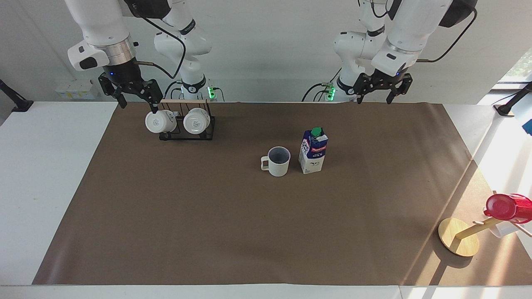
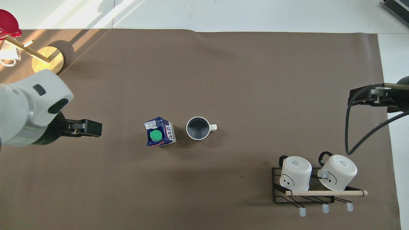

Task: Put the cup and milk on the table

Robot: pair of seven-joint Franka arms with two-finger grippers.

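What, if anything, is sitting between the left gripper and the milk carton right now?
Nothing visible. The left gripper, open, hangs over bare brown sheet toward the left arm's end of the table. The milk stands upright there, and the cup is beside it toward the right arm's end.

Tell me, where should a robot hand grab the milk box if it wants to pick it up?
Probably near the top of the milk, coming straight down. It stands upright, its flat sides suit two fingers, and the space above is clear. The cup stands close beside it, so pinch the other two sides.
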